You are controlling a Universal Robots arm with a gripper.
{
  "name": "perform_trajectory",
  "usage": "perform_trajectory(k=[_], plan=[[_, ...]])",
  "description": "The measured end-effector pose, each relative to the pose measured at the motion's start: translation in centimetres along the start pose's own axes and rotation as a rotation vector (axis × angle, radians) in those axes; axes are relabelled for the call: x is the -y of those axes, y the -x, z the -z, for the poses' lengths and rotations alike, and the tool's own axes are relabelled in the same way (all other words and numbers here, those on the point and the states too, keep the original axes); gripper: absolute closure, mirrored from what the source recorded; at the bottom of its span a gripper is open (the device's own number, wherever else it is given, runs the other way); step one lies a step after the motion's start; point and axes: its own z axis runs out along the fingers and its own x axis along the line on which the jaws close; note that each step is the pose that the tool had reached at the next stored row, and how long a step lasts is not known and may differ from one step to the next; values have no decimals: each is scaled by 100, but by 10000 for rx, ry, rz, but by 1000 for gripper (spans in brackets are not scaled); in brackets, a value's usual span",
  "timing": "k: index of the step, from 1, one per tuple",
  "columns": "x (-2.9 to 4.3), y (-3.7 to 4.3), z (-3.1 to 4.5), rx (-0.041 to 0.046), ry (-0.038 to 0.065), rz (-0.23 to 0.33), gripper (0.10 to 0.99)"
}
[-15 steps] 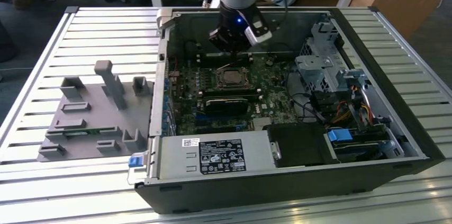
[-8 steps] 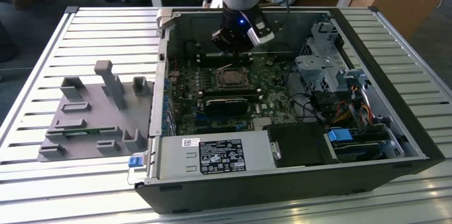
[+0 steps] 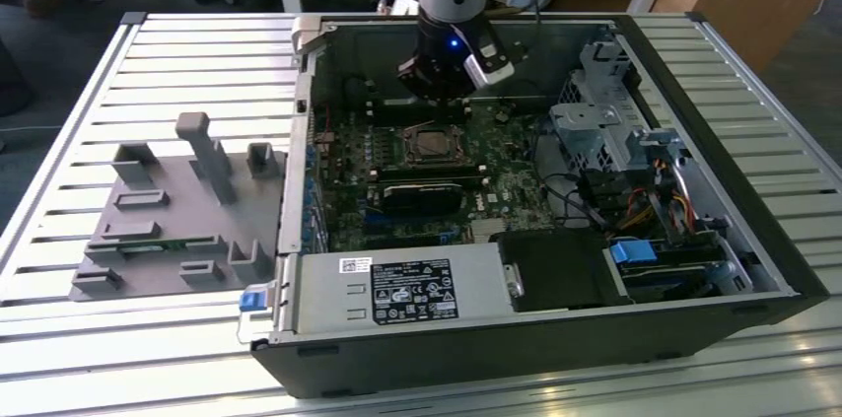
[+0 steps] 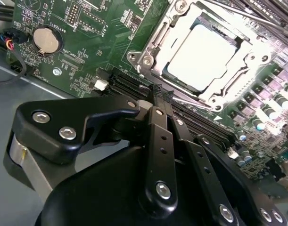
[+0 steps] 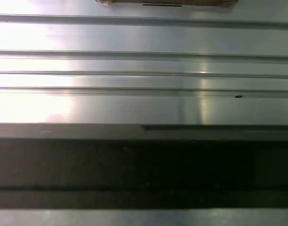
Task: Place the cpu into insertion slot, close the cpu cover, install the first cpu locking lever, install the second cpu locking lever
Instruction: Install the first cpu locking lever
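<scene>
The cpu [image 4: 205, 56], a dull silver square, lies in the insertion slot [image 3: 428, 144] on the green board inside the open computer case. The cpu cover [image 4: 238, 80], a thin metal frame, lies flat around the chip's edges. I cannot tell how the locking levers stand. My gripper [image 4: 161, 92] hovers just beside the socket, toward the case's back wall in the exterior view [image 3: 441, 97]. Its fingers [image 4: 155, 110] are pressed together with nothing between them, above the black memory slots [image 4: 200, 125].
A black block [image 3: 421, 190] sits in front of the socket. The power supply [image 3: 394, 289] fills the case's front, and the drive cage [image 3: 605, 131] with cables is at the exterior view's right. A grey fixture plate [image 3: 172, 210] lies on the slatted table [image 5: 144, 70].
</scene>
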Motion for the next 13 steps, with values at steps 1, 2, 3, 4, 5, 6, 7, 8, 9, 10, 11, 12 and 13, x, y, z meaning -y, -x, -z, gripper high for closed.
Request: perform_trajectory(k=[1,2,3,4,5,6,7,8,9,10,11,12,13], plan=[[-1,3,-8,0,-1,0,969],[-1,4,-15,0,0,0,969],[-1,4,-23,0,-1,-1,969],[0,4,-31,0,-1,-1,969],[0,5,-40,0,-1,0,969],[0,5,-48,-1,-2,0,969],[1,5,-57,0,-8,0,969],[1,5,-64,-1,-16,0,969],[0,6,-77,-1,-35,2,969],[0,6,-82,-1,-45,2,969],[0,6,-87,-1,-55,2,969],[-1,6,-93,-1,-66,2,969],[-1,7,-98,-1,-81,3,969]])
